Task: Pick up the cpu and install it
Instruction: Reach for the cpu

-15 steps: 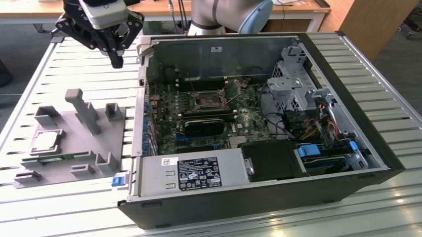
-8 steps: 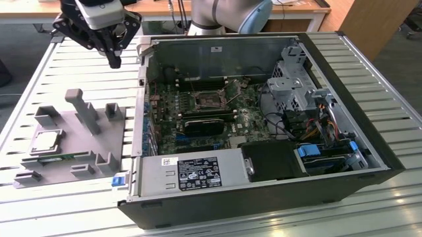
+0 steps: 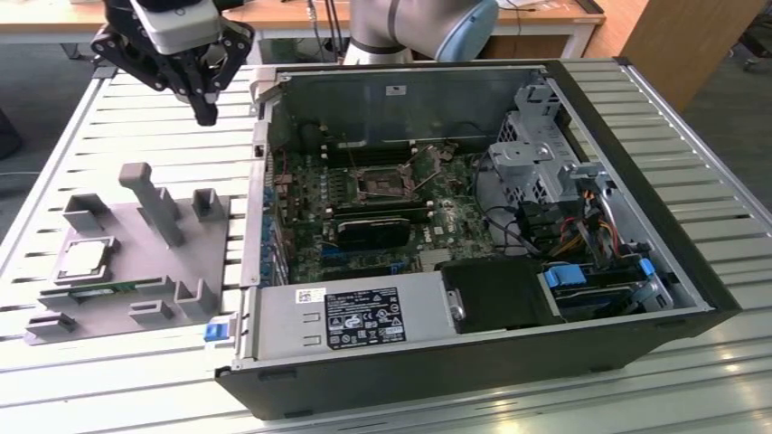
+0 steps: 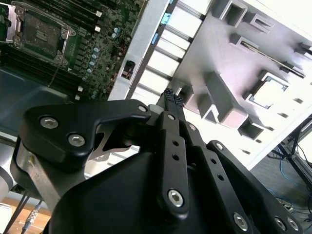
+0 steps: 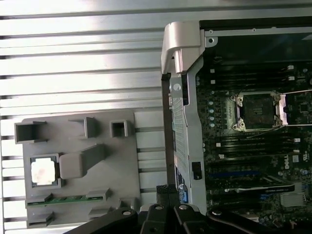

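The cpu [image 3: 85, 259] is a small shiny square chip lying flat in a recess of the grey holder block [image 3: 139, 249] on the table, at the exterior view's left. It also appears in both wrist views [image 4: 269, 92] [image 5: 44, 171]. My gripper [image 3: 205, 114] hangs high above the table, beyond the holder and beside the computer case's left wall. Its black fingers [image 4: 171, 99] are pressed together, shut on nothing. The empty processor socket [image 3: 386, 183] with its raised latch frame sits on the motherboard inside the case, and shows in both wrist views [image 4: 41, 31] [image 5: 257, 110].
The open black computer case [image 3: 675, 298] lies on the slatted metal table [image 3: 145, 117]. A green memory stick [image 3: 107, 289] sits in the holder near the cpu. Upright grey posts [image 3: 155, 203] rise from the holder. Cables and drive bays [image 3: 579, 217] crowd the case's right side.
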You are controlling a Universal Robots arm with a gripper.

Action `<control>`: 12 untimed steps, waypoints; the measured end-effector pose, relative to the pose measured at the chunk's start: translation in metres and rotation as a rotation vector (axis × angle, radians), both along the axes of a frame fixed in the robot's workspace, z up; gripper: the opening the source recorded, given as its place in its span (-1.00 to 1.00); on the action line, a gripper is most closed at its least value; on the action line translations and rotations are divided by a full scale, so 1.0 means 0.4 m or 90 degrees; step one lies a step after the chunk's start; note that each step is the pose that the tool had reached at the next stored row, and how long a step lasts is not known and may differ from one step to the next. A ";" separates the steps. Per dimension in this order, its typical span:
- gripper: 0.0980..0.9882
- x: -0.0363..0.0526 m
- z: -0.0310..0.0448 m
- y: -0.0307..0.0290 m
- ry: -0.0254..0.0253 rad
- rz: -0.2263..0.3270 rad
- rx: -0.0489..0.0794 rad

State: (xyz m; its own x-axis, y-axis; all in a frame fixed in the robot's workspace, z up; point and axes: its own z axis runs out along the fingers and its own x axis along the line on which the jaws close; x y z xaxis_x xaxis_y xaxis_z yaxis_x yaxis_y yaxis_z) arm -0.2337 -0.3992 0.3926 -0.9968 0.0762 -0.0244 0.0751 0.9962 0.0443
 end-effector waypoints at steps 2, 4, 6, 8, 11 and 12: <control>-0.98 -0.003 0.000 0.000 0.0000 0.000 0.000; -0.98 -0.005 0.000 0.000 0.0000 0.000 0.000; -0.98 -0.007 0.000 0.000 0.0000 0.000 0.000; -0.98 -0.010 0.000 0.000 0.0000 0.000 0.000; -0.98 -0.013 0.000 0.000 0.0000 0.000 0.000; -0.98 -0.014 0.000 0.000 0.0000 0.000 0.000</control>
